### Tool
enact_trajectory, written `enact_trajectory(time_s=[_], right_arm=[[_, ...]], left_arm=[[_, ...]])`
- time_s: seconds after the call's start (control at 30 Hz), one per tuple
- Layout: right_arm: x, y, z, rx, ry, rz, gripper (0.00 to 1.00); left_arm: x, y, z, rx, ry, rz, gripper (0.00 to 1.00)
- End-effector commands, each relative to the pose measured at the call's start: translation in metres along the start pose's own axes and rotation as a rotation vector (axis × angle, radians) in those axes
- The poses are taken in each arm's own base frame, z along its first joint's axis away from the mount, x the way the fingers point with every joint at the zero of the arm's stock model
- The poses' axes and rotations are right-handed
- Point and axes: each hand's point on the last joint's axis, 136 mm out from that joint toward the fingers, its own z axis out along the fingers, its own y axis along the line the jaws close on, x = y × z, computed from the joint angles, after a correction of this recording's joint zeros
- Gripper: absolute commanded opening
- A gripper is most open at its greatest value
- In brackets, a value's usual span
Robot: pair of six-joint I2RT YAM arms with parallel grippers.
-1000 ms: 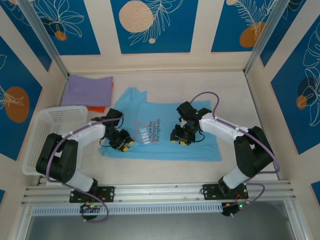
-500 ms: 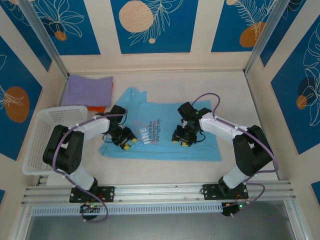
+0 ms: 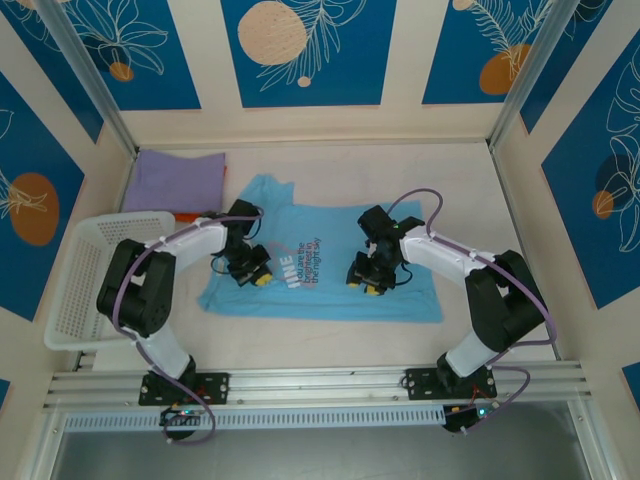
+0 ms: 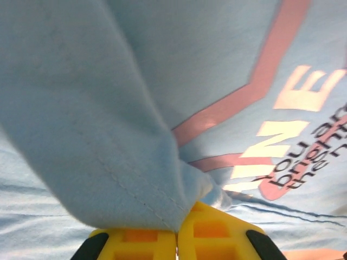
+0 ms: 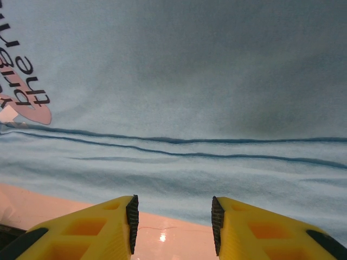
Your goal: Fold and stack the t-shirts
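**Left pinches the blue tee, right stands spread**

On my overhead feed the table (image 3: 500, 230) is a pale cream, matte surface, closed in on three sides by cream walls (image 3: 300, 40) carrying deep blue panels printed with white leaves and orange discs. Metal posts (image 3: 85, 75) run up the two far corners, and a ribbed aluminium rail (image 3: 320, 385) crosses the near edge where the arm bases sit.

The blue tee (image 3: 330, 225) lies spread flat across the middle of the table, collar toward the left, its lettering (image 3: 300, 265) facing up. The lavender tee (image 3: 180, 180) is folded in the far left corner, apart from the blue one, with an orange piece (image 3: 195, 217) showing from under its near edge. A white mesh basket (image 3: 70, 300) sits against the left wall, hanging partly over the table's near left edge.

My left gripper (image 3: 255, 272) is down on the blue tee just left of the lettering. On its wrist feed the yellow fingers (image 4: 135, 238) are pressed together with a raised fold of blue cloth pinched between them, a stitched hem running along the fold.

My right gripper (image 3: 368, 280) is over the tee to the right of the lettering. Its wrist feed shows the fingers (image 5: 108, 222) spread apart, nothing between them, with creased blue cloth and a strip of bare table below
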Motion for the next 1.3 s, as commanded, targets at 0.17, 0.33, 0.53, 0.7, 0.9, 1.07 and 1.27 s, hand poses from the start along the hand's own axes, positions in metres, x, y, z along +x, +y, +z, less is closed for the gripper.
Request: enact_trajectory(time_s=[0.17, 0.33, 0.53, 0.7, 0.9, 1.07, 1.27], right_arm=[[0.007, -0.014, 0.003, 0.030, 0.033, 0.062, 0.42], [0.009, -0.020, 0.004, 0.036, 0.047, 0.090, 0.42], [0.012, -0.020, -0.002, 0.014, 0.028, 0.081, 0.43], [0.012, -0.022, -0.002, 0.005, 0.028, 0.086, 0.43], [0.009, -0.019, 0.000, -0.012, 0.032, 0.080, 0.43], [0.009, -0.017, 0.001, -0.015, 0.042, 0.073, 0.43], [0.009, -0.016, 0.000, -0.015, 0.038, 0.069, 0.43]], left_arm=[[-0.014, -0.032, -0.013, -0.151, -0.022, 0.196, 0.35], [-0.023, -0.072, -0.021, -0.155, -0.037, 0.332, 0.54], [-0.033, -0.059, -0.073, -0.185, -0.163, 0.339, 0.69], [-0.006, -0.027, -0.067, 0.019, -0.076, 0.075, 0.79], [0.006, -0.024, -0.047, 0.193, -0.050, -0.179, 0.88], [-0.002, -0.033, -0.038, 0.228, -0.045, -0.250, 0.85], [-0.011, -0.035, -0.025, 0.186, -0.034, -0.261, 0.71]])
